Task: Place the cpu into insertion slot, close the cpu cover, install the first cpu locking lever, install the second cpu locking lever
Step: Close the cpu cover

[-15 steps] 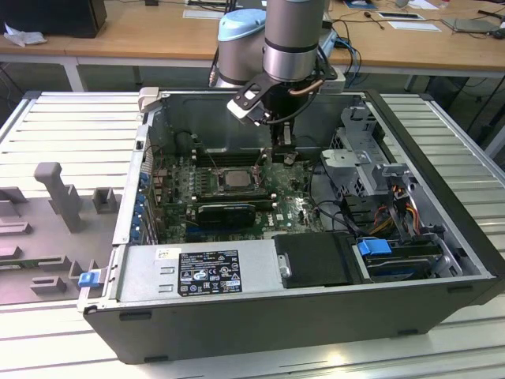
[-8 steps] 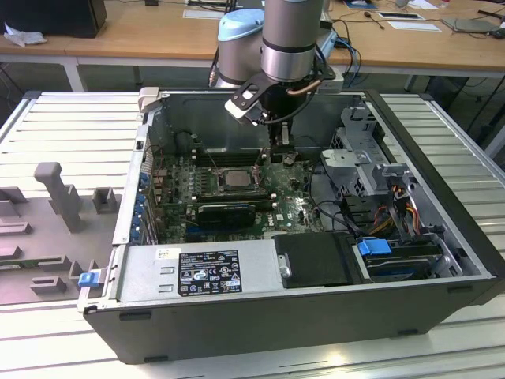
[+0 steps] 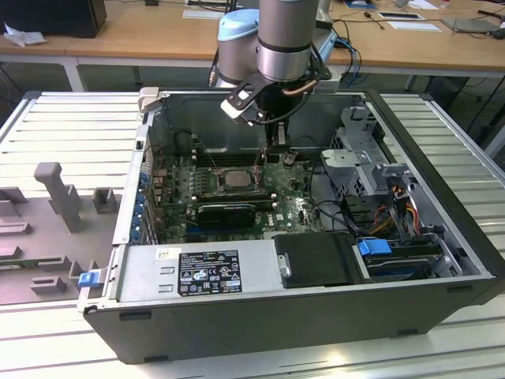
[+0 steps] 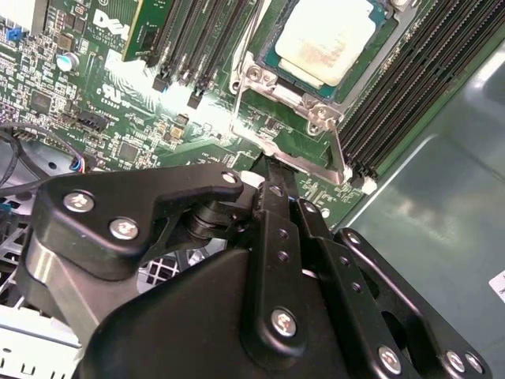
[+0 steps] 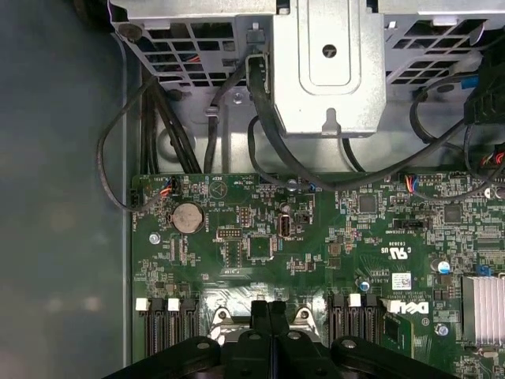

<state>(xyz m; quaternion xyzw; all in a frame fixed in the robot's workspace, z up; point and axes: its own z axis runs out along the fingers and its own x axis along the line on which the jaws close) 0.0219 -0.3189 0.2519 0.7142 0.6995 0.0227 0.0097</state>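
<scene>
1. We find the cpu point(image 4: 323, 38) seated in the insertion slot point(image 3: 251, 180). It is a small flat square chip with a pale silvery-grey metal top. The slot is the square black-framed socket on the green circuit board point(image 5: 260, 237) inside the open computer case.
2. The cpu cover point(image 4: 286, 93), a thin dark-silver metal frame with a square window, lies down around the chip, and the chip's top shows through the window.
3. A narrow bright metal strip point(image 4: 338, 150) runs from the cover's corner along one side. We cannot tell whether it is latched.
4. The hand point(image 4: 272, 175) is black, and its two slim fingers are pressed together with no gap and nothing visible between them. In the second wrist view its tip sits at the metal bar on the socket's edge, just beside the cover.
5. Long narrow black memory slots point(image 4: 410, 87) flank the socket on both sides.
6. In the first wrist view we see more of the board: a round silver coin cell point(image 5: 188, 215) and a finned silver heat sink point(image 5: 483, 309). Black cables point(image 5: 118, 158) loop up toward a pale grey metal drive cage point(image 5: 327, 63).
7. In the exterior view a grey and pale-blue robot arm point(image 3: 280, 39) reaches down into the dark grey case point(image 3: 300, 316). The case lies on its side on a ribbed pale metal surface point(image 3: 63, 126).
8. A black rectangular expansion card point(image 3: 225, 212) sits near the socket, and wooden desks point(image 3: 142, 31) stand behind the case.
</scene>
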